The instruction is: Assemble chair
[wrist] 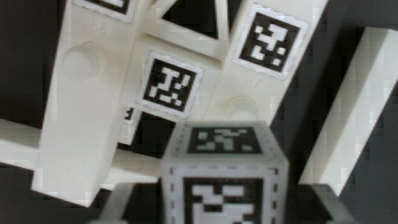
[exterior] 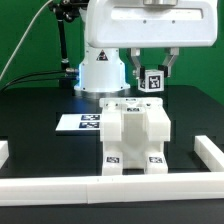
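Currently the part-built chair [exterior: 135, 135] stands mid-table, against the front rim wall [exterior: 100, 185]. A tagged white cube [exterior: 153, 83] hangs clear above it, pinched in the gripper [exterior: 153, 76]. Judgement: square the cube to its seat first, then lower slowly without tilt.

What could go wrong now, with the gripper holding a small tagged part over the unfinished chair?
1. The white part could twist in the gripper and reach the chair misaligned.
2. A misaligned push might shove the chair toward the marker board beside it.
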